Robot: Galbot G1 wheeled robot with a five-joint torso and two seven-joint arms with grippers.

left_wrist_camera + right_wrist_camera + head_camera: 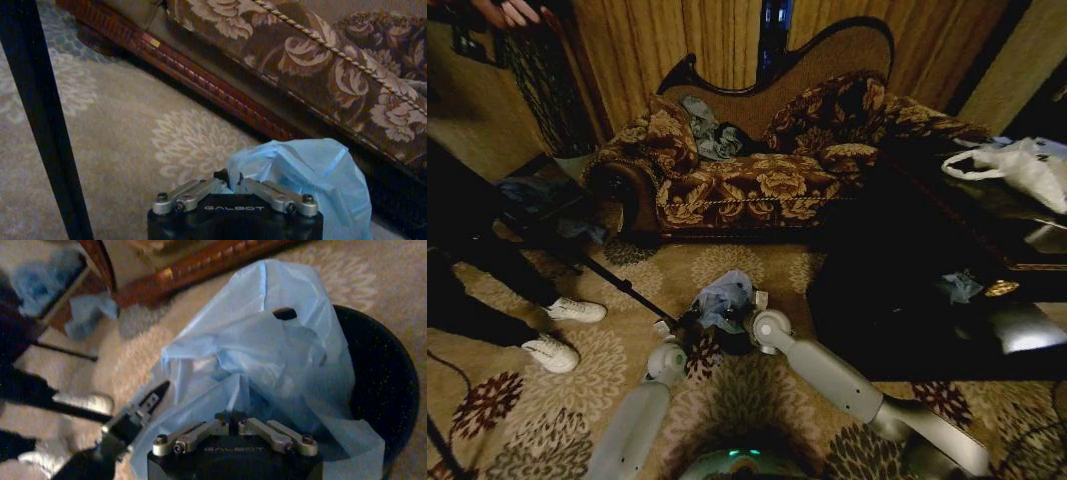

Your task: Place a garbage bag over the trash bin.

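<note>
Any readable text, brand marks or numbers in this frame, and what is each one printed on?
"GALBOT" – on the black body of the left gripper, which pinches the garbage bag.
"GALBOT" – fainter, on the black body of the right gripper, also closed on the bag above the trash bin.
No other text is legible.

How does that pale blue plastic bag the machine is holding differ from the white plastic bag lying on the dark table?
The pale blue film garbage bag is bunched over the small black trash bin, with the left gripper and right gripper closed on it; the white plastic bag with handles lies flat and untouched on the dark table. Both are thin, crinkled plastic.
</note>
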